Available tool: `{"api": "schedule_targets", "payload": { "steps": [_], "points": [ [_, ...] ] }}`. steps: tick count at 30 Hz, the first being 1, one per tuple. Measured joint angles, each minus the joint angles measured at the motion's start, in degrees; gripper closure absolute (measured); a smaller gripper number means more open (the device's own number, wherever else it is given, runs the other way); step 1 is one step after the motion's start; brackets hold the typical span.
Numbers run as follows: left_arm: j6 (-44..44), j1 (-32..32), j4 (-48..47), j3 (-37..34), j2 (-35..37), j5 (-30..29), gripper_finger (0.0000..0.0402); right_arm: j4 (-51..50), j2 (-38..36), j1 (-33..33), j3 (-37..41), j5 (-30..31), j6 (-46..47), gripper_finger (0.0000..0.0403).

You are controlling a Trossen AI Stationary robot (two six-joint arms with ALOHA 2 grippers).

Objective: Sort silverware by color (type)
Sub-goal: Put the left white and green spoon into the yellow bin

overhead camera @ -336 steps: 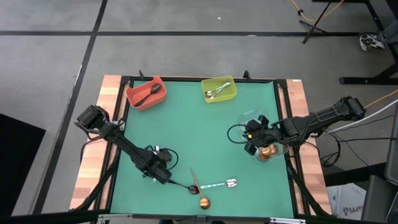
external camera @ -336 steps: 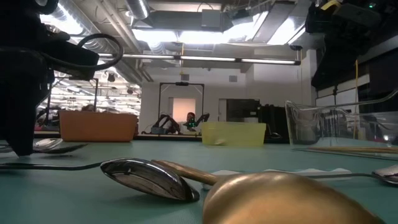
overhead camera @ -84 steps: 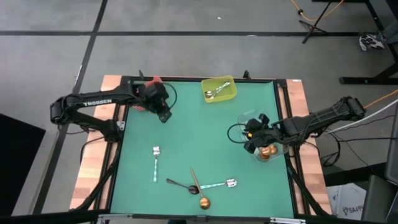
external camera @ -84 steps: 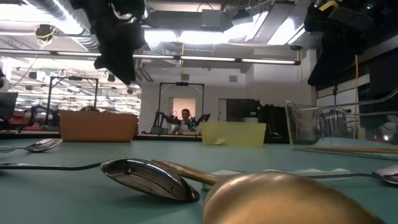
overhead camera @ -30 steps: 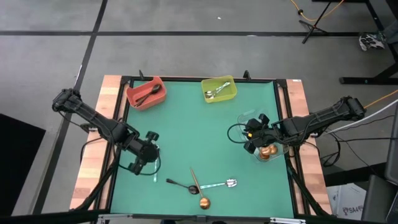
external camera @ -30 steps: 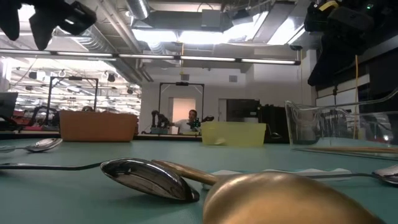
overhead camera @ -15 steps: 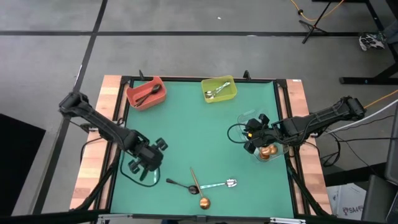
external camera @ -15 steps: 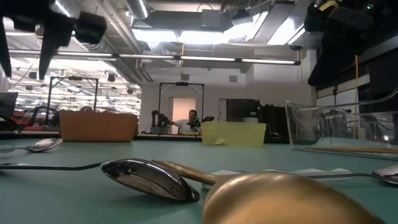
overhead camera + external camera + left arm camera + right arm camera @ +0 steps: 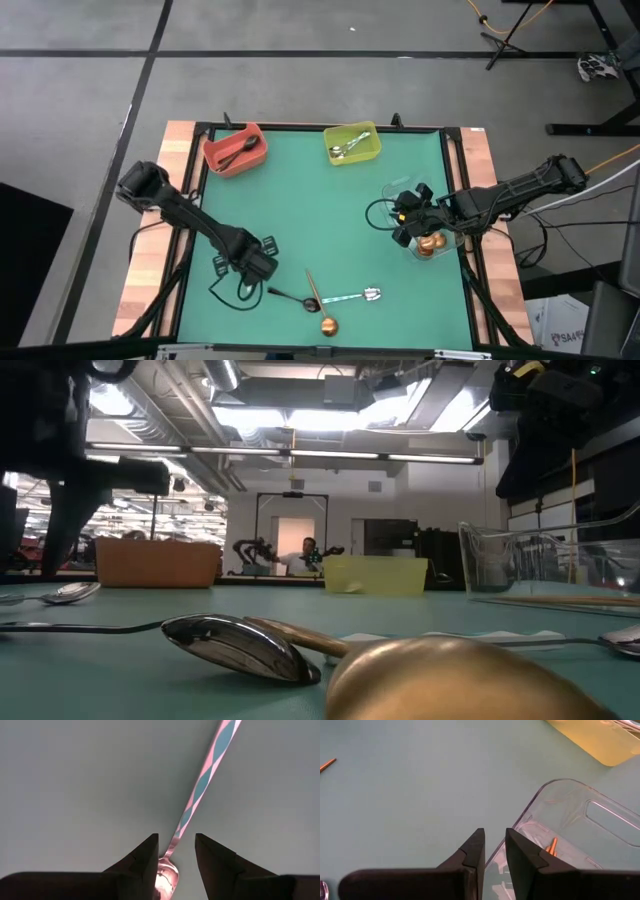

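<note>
My left gripper [image 9: 176,842] is open, near the table's near-left part [image 9: 256,266], pointing down. Its fingers stand on either side of a shiny silver spoon [image 9: 200,790], just above the bowl [image 9: 165,877], touching nothing. That spoon lies flat on the green mat. To its right lie a black spoon [image 9: 290,297], a copper-gold spoon [image 9: 318,300] and a second silver spoon [image 9: 355,296]. My right gripper [image 9: 495,851] waits at the right over the clear bin's rim [image 9: 530,810], fingers slightly apart with nothing between them.
A red bin [image 9: 235,150] with a black spoon and a yellow-green bin [image 9: 352,143] with silver spoons stand at the far edge. The clear bin [image 9: 432,243] with copper-gold spoons stands at the right. A cable loop [image 9: 225,290] hangs beside my left gripper.
My left gripper has moved a little toward the table's right and near edges and has come down over the silver spoon. The spoons lie where they were.
</note>
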State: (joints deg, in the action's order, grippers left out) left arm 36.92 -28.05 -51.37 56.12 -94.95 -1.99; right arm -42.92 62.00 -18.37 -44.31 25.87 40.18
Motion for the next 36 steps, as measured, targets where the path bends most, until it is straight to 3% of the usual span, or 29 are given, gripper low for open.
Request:
{"api": "schedule_targets", "payload": {
  "steps": [15,27,31,36],
  "points": [
    [0.9,0.0,0.4,0.0,-4.8,0.0,0.0281,0.0,0.0,0.0,0.0,0.0,0.0,0.0336],
    [-0.8,0.0,1.0,0.0,-4.9,-0.4,0.0387,0.0,0.0,0.0,0.0,0.0,0.0,0.0336],
    [-0.9,0.3,1.1,0.0,-4.9,-0.4,0.0391,0.0,0.0,0.0,0.0,0.0,0.0,0.0336],
    [-7.1,1.9,2.6,0.0,-4.8,-0.4,0.0387,0.0,0.0,0.0,0.0,0.0,0.0,0.0336]
  ]
}}
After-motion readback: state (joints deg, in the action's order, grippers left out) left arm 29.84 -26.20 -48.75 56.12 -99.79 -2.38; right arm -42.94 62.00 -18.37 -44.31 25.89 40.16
